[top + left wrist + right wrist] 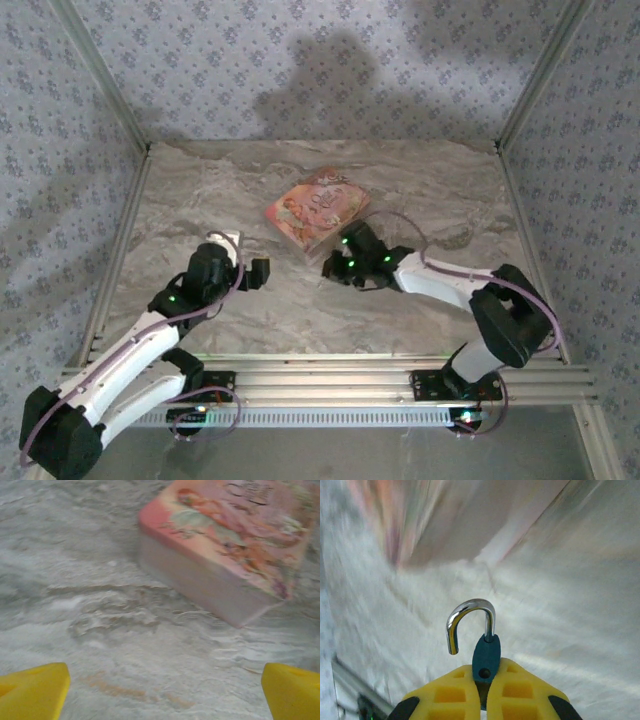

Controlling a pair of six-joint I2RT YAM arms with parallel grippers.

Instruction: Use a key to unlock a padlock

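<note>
My right gripper (485, 674) is shut on the padlock (486, 652). Its narrow teal body stands upright between the yellow pads. The chrome shackle (469, 608) is swung open, with its free end hanging clear of the body on the left. In the top view the right gripper (331, 268) sits just in front of the pink box. My left gripper (165, 692) is open wide over bare table, its yellow fingertips (35, 694) at the frame's bottom corners with nothing between them. Seen from above, the left gripper (262, 273) is left of the right one. The key is out of view.
The pink printed box (318, 208) lies flat at the table's middle back. It fills the upper right of the left wrist view (225, 545) and is a blur above the padlock (435, 520). Patterned walls and a metal frame (120, 260) enclose the marbled table.
</note>
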